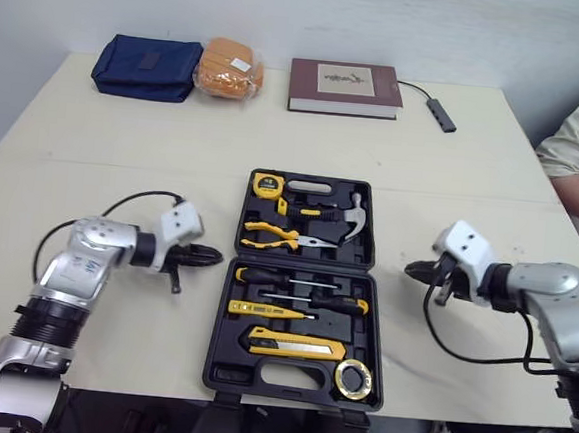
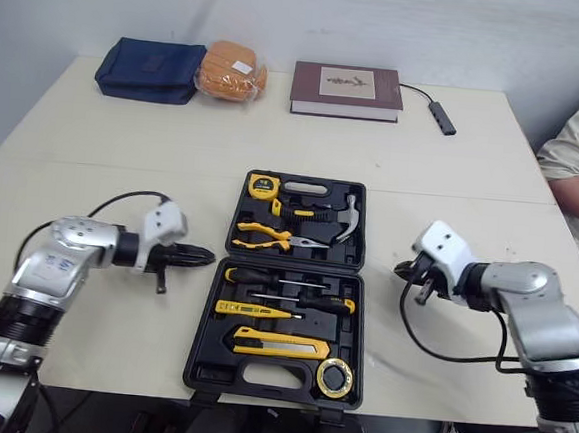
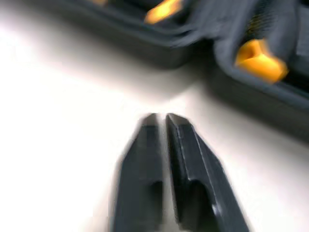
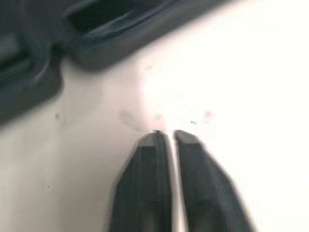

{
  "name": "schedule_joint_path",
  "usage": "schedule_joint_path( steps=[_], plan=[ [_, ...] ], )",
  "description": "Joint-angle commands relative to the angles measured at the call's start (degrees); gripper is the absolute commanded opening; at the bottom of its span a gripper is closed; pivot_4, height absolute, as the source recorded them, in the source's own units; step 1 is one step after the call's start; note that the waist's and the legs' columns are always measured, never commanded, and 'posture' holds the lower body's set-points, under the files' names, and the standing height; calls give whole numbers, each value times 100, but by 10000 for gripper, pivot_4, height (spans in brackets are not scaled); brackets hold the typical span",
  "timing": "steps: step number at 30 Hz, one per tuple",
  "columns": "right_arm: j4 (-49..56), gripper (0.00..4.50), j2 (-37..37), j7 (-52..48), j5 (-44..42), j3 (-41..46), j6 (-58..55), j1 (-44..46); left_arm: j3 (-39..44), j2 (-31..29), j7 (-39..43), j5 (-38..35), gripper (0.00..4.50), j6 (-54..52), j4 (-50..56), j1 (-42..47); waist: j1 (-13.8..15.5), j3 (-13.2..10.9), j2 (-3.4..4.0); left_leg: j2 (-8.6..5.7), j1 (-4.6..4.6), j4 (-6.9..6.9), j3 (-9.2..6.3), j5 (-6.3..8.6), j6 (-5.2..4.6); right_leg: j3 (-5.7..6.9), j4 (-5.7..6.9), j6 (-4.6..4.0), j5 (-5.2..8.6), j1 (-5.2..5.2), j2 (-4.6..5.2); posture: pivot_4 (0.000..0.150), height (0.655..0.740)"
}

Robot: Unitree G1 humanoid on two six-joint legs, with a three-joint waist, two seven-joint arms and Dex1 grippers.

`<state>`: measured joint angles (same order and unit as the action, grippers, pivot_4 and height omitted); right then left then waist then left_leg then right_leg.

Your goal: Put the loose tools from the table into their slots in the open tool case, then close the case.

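tools (image 1: 294, 345) sitting slotted in case (image 1: 225, 377), centre of table (image 1: 123, 163), near half toward robot. left gripper (image 1: 216, 257) and right gripper (image 1: 410, 270) flanking it at hinge (image 1: 301, 265) level, tips pointing inward, both pinched narrow, holding nothing. hinge running side to side; far half lying equally near either arm.

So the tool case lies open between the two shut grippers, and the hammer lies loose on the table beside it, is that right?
Not quite: the hammer sits in the far half of the tool case, not on the table, as the left eye view shows. The case does lie open between the shut left gripper and right gripper.
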<state>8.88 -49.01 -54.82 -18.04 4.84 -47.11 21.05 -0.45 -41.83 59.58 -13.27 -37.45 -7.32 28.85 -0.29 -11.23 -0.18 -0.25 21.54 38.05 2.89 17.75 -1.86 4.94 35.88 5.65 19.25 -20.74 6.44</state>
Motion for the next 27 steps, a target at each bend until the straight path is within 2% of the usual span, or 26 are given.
schedule_joint_path(
  steps=[1,2,5,6,9,12,22,24,26,27],
  plan=[
    [532,23618,298,477,-794,581,-1598,436,475,160,-555,-615,21649,-1741,602,469,14,-1,-1,0,1,1,-2,0,0,0,0,0,0,0,0,1500,7400],
    [598,30109,488,683,-974,738,-2177,625,530,257,-753,-718,27682,-2231,706,647,18,-1,-2,-1,2,1,-5,0,0,0,0,0,0,0,1,1500,7400],
    [709,44971,1017,1255,-1220,1050,-3440,1166,511,417,-1086,-912,41817,-3033,965,884,25,-1,-2,-4,7,0,-8,1,0,0,-2,0,0,-3,1,1500,7400],
    [722,45000,1196,1462,-1208,1084,-3720,1344,525,512,-1203,-958,44821,-3135,982,939,22,-1,-2,-5,10,-2,-8,1,1,-1,-2,0,0,-6,2,1500,7400],
    [724,45000,1584,1918,-1150,1156,-4264,1670,672,771,-1607,-1078,44821,-3777,806,1136,21,-1,-2,-8,21,-3,-7,2,1,-2,0,0,0,-20,2,1500,7400],
    [701,45000,1590,2160,-1063,823,-4208,1658,586,922,-1960,-975,44821,-3849,615,1218,25,0,-2,-14,87,10,-4,-16,2,-3,18,2,-1,-87,1,1500,7400],
    [299,45000,1729,2503,-1118,686,-4214,1879,614,1140,-2438,-1055,44821,-3846,111,1488,16,0,-3,-18,85,5,4,-19,1,-6,18,4,-2,-88,-3,1500,7400],
    [272,40056,1738,2527,-1120,647,-4177,1889,612,1148,-2459,-1085,39535,-3839,115,1481,14,0,-3,-17,83,4,6,-20,3,-7,18,4,-2,-89,-5,1500,7400],
    [254,32045,1728,2552,-1105,585,-4121,1883,429,1071,-2419,-1047,31714,-3720,191,1415,14,0,-3,-17,83,5,7,-21,4,-9,19,4,-2,-89,-5,1500,7400],
    [250,28323,1721,2560,-1101,562,-4101,1881,356,1040,-2404,-1027,29634,-3673,221,1390,15,0,-3,-17,83,5,7,-21,4,-9,19,4,-2,-89,-5,1500,7400]
  ],
)
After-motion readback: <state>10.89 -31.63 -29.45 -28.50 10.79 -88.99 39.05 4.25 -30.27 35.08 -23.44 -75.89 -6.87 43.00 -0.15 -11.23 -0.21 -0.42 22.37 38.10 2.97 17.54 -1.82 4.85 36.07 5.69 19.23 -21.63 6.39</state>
